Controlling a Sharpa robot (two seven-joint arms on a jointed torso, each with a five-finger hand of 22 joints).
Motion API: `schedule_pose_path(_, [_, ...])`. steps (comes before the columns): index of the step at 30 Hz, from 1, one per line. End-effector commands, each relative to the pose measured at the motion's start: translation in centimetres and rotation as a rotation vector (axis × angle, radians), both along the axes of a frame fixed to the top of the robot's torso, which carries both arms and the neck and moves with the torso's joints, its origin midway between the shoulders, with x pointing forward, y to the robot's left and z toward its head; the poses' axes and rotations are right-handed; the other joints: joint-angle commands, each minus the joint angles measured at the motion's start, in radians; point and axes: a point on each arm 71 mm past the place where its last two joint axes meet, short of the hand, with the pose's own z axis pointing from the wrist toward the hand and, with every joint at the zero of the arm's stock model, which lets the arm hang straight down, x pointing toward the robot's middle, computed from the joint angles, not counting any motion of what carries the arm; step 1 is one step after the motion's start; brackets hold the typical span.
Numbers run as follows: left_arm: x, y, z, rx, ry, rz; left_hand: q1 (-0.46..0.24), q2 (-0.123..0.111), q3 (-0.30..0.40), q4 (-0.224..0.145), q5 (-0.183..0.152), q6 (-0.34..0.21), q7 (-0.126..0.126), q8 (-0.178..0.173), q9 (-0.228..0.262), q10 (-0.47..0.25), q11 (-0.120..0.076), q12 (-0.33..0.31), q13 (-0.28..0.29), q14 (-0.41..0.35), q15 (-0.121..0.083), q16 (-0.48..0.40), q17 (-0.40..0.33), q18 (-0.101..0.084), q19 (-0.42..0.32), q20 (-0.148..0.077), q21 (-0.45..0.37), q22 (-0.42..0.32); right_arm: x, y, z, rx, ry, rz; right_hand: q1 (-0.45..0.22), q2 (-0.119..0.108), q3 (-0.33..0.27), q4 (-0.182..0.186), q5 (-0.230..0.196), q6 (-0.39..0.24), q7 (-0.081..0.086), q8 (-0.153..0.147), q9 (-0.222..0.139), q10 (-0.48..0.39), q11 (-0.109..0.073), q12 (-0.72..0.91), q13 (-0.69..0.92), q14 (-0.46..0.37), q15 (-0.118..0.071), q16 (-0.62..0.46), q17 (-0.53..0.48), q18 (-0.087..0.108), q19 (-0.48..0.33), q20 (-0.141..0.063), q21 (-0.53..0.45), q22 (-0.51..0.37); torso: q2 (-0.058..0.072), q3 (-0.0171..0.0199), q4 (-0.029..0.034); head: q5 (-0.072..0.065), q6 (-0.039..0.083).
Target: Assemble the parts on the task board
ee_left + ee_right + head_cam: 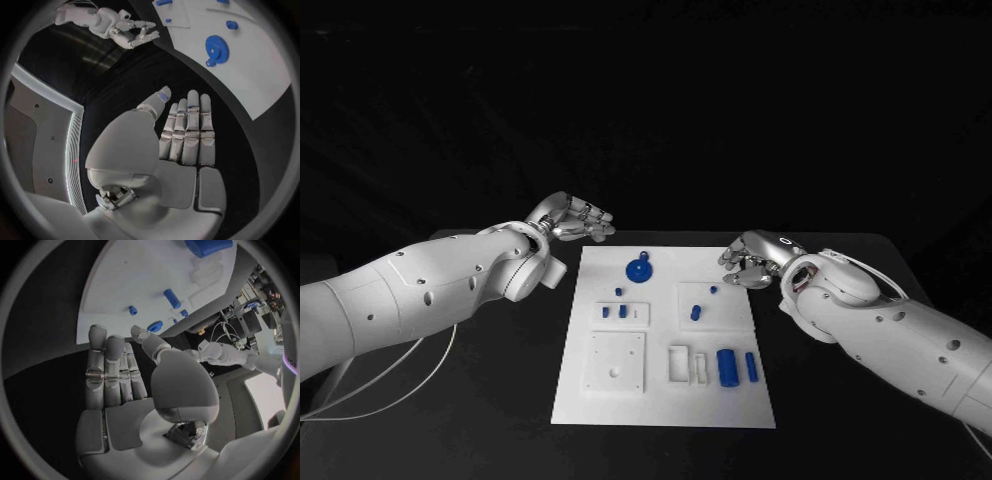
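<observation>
The left hand [573,218], silver and many-fingered, is seen off the far left corner of the white rectangular task board [665,400]; in its wrist view the fingers [187,125] are stretched straight and side by side, and nothing is held. Further right, on the far part of the board, a round blue toothed gear [638,270] lies flat with a small blue peg [643,252] just beyond it; of all the parts, this gear is judged the nearest to the left hand, lying towards the board's middle and slightly nearer the robot. In the middle of the board, small blue pins [615,312] and a short blue cylinder [694,313] are found, and at the near right two long blue bars [728,366] lie side by side, their long axes running from near to far. The right hand [750,262] is held just off the board's right edge, level with the gear; its fingers [111,370] are likewise extended and empty. The short cylinder and bars are judged closer to this hand, lying towards the robot's left and nearer its body.
</observation>
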Motion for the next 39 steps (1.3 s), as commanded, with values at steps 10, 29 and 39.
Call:
schedule_pose_path(10, [-0.2, -0.6, 0.5, -0.126, -0.011, -0.022, -0.008, 0.009, -0.019, -0.001, 0.016, -0.010, 0.002, -0.001, 0.001, -0.023, 0.005, 0.000, 0.000, 0.033, 0.004, -0.100, 0.031, -0.019, 0.020, 0.000, 0.005, -0.155, -0.5, 1.6, -1.6, -0.107, -0.009, 0.025, 0.010, -0.019, -0.012, 0.027, -0.025, -0.005, 0.001, -0.004, 0.000, -0.017, 0.004, -0.003, -0.001, 0.009, 0.004, -0.008, -0.007, 0.009, 0.037, -0.001, -0.009, -0.007, 0.000, 0.0001, 0.0004, 0.001, 0.000])
schedule_pose_path(29, [-0.3, -1.0, 0.5, -0.129, -0.001, -0.023, -0.011, 0.011, -0.027, -0.003, 0.011, -0.014, 0.002, -0.001, 0.001, -0.025, 0.006, 0.000, 0.000, 0.037, 0.006, -0.123, 0.045, -0.021, 0.034, 0.002, 0.008, -0.239, -0.9, 2.6, -4.0, -0.156, 0.046, 0.047, 0.015, -0.010, 0.031, 0.034, -0.031, 0.008, 0.000, -0.003, 0.001, 0.010, -0.004, -0.003, -0.001, 0.009, 0.002, -0.005, -0.007, 0.009, 0.036, -0.003, 0.004, -0.015, 0.000, -0.0010, 0.0004, 0.006, -0.004])
schedule_pose_path(39, [-0.3, -1.0, 0.5, -0.130, 0.001, -0.025, -0.012, 0.011, -0.028, -0.003, 0.009, -0.012, 0.002, -0.001, 0.001, -0.026, 0.006, 0.000, 0.000, 0.036, 0.006, -0.124, 0.046, -0.022, 0.033, 0.002, 0.008, -0.244, -1.0, 2.9, -4.6, -0.167, 0.050, 0.051, 0.005, 0.007, 0.096, 0.050, -0.078, 0.034, -0.007, -0.003, 0.002, 0.037, -0.013, -0.002, 0.000, 0.009, -0.006, -0.004, -0.005, 0.003, 0.035, -0.009, 0.016, -0.011, 0.000, -0.0005, -0.0006, 0.009, -0.006])
